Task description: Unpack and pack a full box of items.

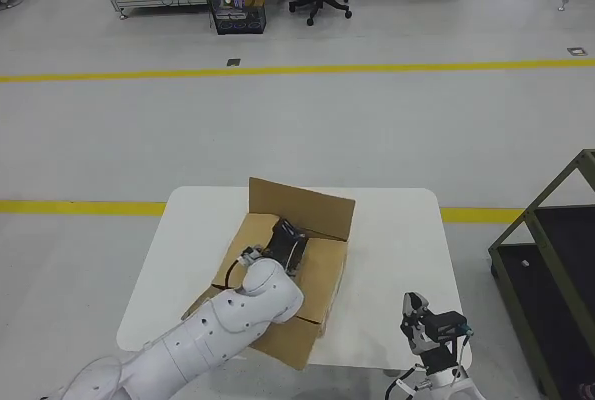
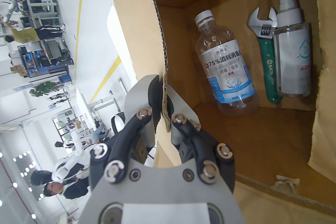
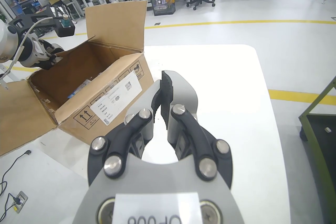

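We see our left tool clamped on an edge of the box, right tool pressed together above the tabletop near-right corner, box mid-tabletop holding bottle, wrench, sprayer.

From the top view, cannot see into the box: covered almost wholly by the left arm. In the left wrist view, loses part of the wrench handle behind the spray bottle. From the right wrist view, glimpses a pale scrap deep inside the box, possibly a bottle label; too small and too shadowed to tell.
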Robot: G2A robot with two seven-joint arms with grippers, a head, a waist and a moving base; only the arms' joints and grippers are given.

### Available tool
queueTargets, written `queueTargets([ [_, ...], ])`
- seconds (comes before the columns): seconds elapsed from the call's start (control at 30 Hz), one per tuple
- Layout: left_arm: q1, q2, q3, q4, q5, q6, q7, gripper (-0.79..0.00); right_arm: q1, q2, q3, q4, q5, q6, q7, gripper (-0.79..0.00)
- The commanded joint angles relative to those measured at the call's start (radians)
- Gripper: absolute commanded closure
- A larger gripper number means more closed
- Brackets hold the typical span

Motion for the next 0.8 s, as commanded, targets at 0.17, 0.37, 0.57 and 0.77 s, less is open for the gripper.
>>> queueTargets([
  [0.17,0.008,0.000,-0.141,-0.042,-0.151,-0.018,-0.030,0.000,-0.001,-0.001,0.002,-0.002,0.008,0.001,-0.002,0.000],
  [0.37,0.024,0.004,-0.284,-0.105,-0.347,-0.010,-0.087,0.000,0.001,0.000,0.011,0.003,0.025,-0.005,-0.005,0.000],
  [0.57,0.055,0.008,-0.393,-0.162,-0.502,0.018,-0.138,0.000,0.006,-0.001,0.015,0.009,0.041,-0.006,-0.007,0.000],
  [0.77,0.066,0.020,-0.454,-0.188,-0.515,-0.007,-0.173,-0.259,0.002,0.000,0.034,-0.006,0.065,-0.016,-0.012,0.000],
])
